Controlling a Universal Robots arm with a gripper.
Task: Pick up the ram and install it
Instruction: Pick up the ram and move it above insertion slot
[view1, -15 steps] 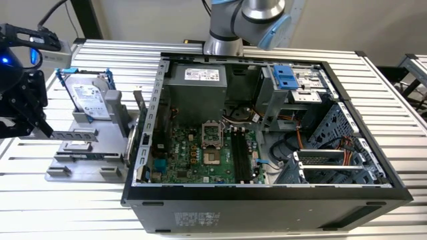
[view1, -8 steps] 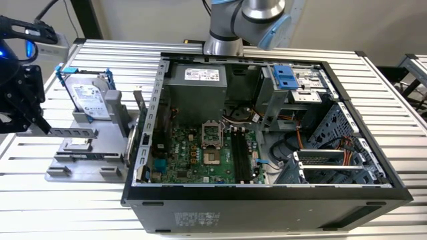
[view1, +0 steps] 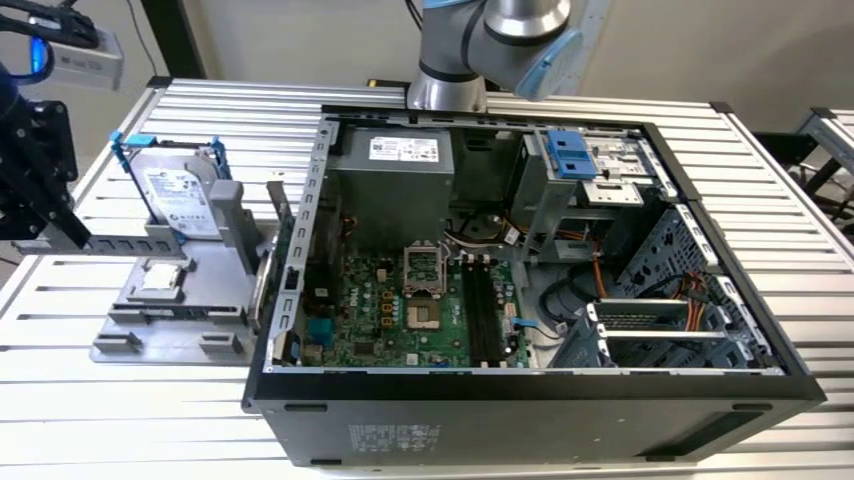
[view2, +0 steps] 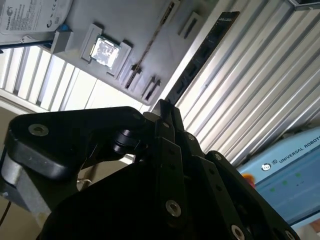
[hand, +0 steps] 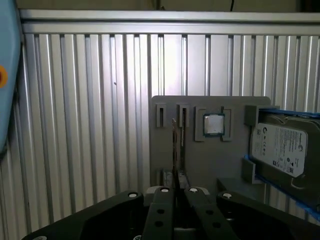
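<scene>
The exterior view takes in an open computer case (view1: 534, 390) on a slatted metal table (view1: 200, 110). Inside the case are one green motherboard (view1: 360, 320) with its black memory slots (view1: 487, 310), a bare processor socket (view1: 430, 268) and a grey power supply (view1: 400, 150). Towards the exterior view's left of the case sits one grey holder (view1: 200, 290). It carries one hard drive (view1: 174, 190) standing in a blue frame and one square silver processor (view1: 160, 278) in its pocket. Both wrist views look down past the gripper (hand: 177, 192) onto that holder and add what the wider shot leaves faint. This is the ram (hand: 174, 145), two sticks, one seen edge-on as a thin line standing in a slot of the holder just beside the processor, the other in the gripper's fingers. The gripper holds that other stick in its fingertips, up off the table. In the second wrist view its fingers (view2: 165, 125) look pressed together along a seam, with the ram stick between them. A blue device (view2: 285, 170) lies off to one side.
</scene>
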